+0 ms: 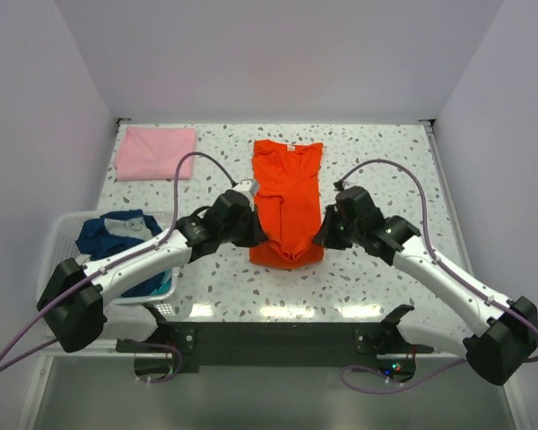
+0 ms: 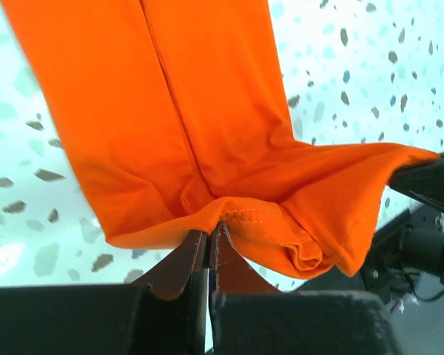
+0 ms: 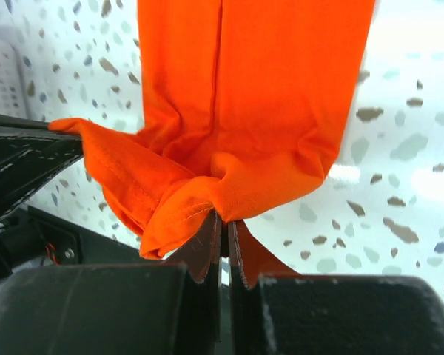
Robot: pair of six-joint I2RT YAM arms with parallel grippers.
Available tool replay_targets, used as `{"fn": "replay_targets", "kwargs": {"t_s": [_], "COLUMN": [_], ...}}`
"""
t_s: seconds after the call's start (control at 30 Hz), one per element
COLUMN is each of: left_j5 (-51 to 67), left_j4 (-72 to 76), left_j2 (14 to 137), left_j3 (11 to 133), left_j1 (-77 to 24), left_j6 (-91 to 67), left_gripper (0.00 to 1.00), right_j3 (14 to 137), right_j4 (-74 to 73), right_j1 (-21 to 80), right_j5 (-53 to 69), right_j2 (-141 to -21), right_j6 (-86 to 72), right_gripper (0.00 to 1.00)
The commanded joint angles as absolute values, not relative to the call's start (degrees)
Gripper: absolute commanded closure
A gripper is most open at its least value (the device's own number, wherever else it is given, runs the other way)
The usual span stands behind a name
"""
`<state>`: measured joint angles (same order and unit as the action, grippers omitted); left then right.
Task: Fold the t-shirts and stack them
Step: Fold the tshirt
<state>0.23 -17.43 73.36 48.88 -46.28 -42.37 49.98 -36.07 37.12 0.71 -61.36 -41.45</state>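
The bright orange-red t-shirt point(image 1: 288, 199) lies as a long narrow strip down the middle of the table, sleeves folded in. My left gripper point(image 1: 256, 235) is shut on its near left hem corner point(image 2: 229, 214), and my right gripper point(image 1: 321, 239) is shut on the near right corner point(image 3: 207, 203). The near hem bunches and lifts between them. A folded pale pink t-shirt point(image 1: 155, 152) rests at the far left. Dark blue and teal t-shirts point(image 1: 118, 235) sit crumpled in the basket.
A white slatted basket point(image 1: 65, 231) stands at the left edge of the speckled table point(image 1: 386, 148). White walls close in the back and sides. A dark mounting bar point(image 1: 278, 340) runs along the near edge.
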Motion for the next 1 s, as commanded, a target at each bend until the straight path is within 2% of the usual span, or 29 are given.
{"fn": "replay_targets", "kwargs": {"t_s": [0.0, 0.43, 0.97], "left_j5": [-0.5, 4.0, 9.2], "left_j4": [-16.3, -15.3, -13.1], "left_j2": [75.9, 87.4, 98.4], "left_j3": [53.6, 63.1, 70.1], "left_j1": [-43.4, -34.1, -28.7], "left_j6": [-38.8, -34.5, -33.0], "left_gripper": [1.0, 1.0, 1.0], "right_j3": [54.7, 62.6, 67.8], "right_j4": [-32.0, -26.1, -21.5], "right_j1": [34.8, 26.8, 20.9], "right_j5": [-0.1, 4.2, 11.2], "right_j2": [-64.2, -76.5, -89.4], "right_j6": [-37.4, -34.5, -33.3], "right_gripper": [1.0, 1.0, 1.0]}}
